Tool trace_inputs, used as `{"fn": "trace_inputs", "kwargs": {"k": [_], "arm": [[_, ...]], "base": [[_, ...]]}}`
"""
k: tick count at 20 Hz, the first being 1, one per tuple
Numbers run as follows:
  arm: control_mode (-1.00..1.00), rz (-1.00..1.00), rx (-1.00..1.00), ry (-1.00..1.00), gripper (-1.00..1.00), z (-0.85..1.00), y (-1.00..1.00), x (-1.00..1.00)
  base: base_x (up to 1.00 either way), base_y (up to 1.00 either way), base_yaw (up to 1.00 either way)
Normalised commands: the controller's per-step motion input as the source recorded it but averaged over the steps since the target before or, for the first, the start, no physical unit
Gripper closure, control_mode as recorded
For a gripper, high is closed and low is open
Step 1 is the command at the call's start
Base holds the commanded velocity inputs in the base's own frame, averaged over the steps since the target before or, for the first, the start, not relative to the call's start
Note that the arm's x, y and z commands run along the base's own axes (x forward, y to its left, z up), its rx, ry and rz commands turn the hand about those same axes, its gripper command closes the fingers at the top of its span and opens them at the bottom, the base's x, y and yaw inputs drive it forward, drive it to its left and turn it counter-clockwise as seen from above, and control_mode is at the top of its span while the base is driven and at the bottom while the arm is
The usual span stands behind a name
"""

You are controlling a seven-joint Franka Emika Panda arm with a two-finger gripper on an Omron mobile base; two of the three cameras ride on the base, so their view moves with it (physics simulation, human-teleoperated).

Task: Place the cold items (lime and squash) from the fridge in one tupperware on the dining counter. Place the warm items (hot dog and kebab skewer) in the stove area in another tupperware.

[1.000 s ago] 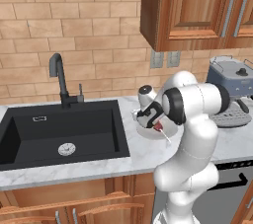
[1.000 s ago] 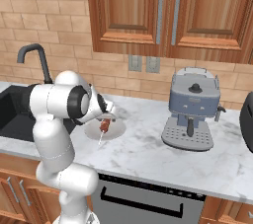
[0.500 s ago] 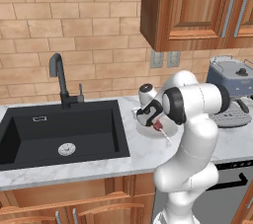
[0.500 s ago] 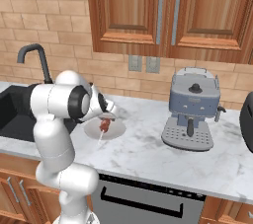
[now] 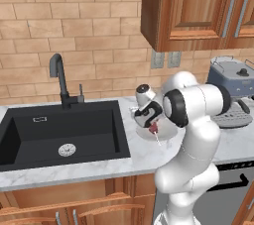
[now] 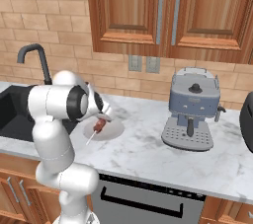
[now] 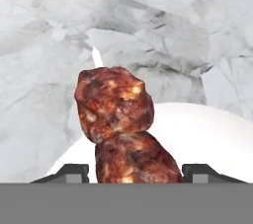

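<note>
Skewer [image 7: 121,124] meat sits between my end effector [image 7: 132,169] tips over the plate [image 7: 207,134]; whether I grip it I cannot tell. I should squeeze squarely, then lift straight.

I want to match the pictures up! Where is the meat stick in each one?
Left base view: kebab skewer at center, below the gripper, over the white plate.
Right base view: left of center, on that plate.
Hand view: bottom center.
Shared landmark: the plate.
</note>
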Motion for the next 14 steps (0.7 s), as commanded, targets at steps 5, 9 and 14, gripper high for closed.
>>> {"fn": "trace_inputs", "kwargs": {"k": [5, 9, 14], "arm": [[-1.0, -0.15, 0.0, -0.04, 1.0, 0.6, 0.18, -0.14], [-1.0, -0.16, 0.04, -0.1, 1.0, 0.65, -0.14, -0.86], [-1.0, -0.2, 0.13, -0.2, 1.0, 0.39, -0.4, -1.0]], "base": [[0.0, 0.0, 0.0], [0.0, 0.0, 0.0], [0.0, 0.0, 0.0]]}}
